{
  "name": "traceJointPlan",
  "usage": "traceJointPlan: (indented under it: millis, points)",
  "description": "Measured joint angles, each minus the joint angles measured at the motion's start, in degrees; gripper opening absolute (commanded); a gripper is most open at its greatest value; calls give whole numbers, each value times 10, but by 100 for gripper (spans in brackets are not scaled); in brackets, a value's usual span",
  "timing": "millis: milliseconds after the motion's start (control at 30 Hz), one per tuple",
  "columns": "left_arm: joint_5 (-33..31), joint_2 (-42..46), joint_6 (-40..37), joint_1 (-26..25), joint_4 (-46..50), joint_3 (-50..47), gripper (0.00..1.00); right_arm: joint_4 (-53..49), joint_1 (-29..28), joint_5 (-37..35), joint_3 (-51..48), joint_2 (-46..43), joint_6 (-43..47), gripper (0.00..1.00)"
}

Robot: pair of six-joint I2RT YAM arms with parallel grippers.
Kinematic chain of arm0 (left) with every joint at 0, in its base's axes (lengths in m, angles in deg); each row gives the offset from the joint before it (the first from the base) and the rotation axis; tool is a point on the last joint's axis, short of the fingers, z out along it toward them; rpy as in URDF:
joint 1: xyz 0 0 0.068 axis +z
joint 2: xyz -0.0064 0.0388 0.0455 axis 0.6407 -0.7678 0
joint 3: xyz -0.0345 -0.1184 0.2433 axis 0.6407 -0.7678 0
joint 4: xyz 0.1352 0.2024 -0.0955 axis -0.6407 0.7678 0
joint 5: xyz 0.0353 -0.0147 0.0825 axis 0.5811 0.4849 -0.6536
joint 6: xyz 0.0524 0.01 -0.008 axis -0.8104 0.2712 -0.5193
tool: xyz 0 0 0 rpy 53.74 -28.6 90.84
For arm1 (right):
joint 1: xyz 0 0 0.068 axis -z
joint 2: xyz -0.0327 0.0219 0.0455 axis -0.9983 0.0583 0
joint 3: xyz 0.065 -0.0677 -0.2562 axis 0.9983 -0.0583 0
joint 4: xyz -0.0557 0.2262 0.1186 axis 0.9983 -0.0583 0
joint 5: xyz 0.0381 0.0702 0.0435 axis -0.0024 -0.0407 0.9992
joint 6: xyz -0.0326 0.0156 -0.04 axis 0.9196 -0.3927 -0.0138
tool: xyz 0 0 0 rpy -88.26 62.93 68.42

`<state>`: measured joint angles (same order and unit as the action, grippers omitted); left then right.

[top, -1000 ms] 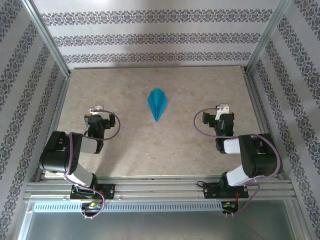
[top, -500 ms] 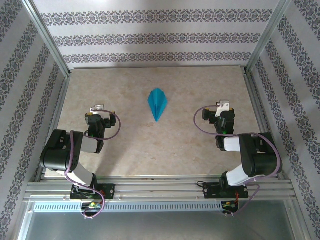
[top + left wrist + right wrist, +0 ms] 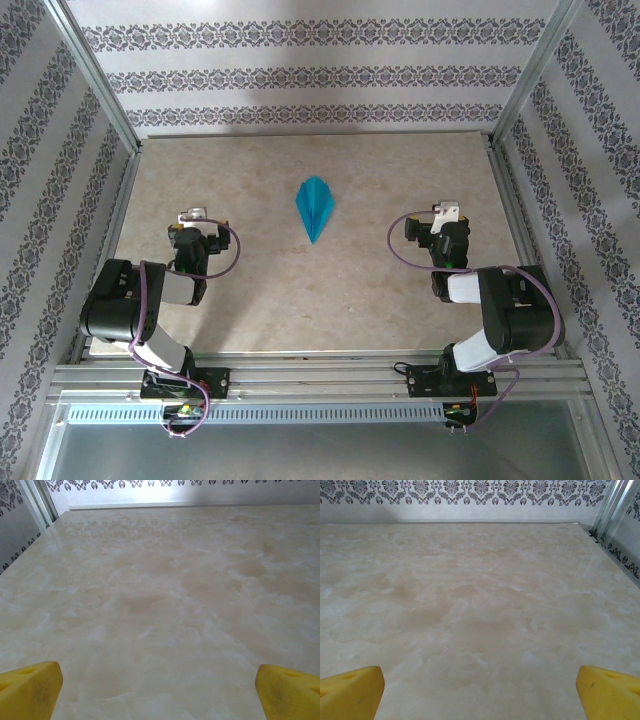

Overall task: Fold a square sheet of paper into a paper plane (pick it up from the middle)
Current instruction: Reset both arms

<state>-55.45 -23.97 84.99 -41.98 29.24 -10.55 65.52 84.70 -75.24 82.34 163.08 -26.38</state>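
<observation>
Gleaming marbled tabletop [image 3: 300, 290] — patterned walls [image 3: 300, 80]

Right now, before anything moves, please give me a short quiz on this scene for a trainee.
1. True or false: the paper plane lies on the table, and no gripper touches it.
2. The plane's sharp tip points toward: A) the table's near edge; B) its far edge; C) its left edge.
3. Are the left gripper and the right gripper open or shut?
Key: 1 true; 2 A; 3 both open, holding nothing.
</observation>
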Motion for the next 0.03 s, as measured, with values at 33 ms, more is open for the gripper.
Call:
traceJointPlan:
  millis: [33]
  points:
    - [0,0,0,0,0,1,99,0,0,0,0,0,0,98]
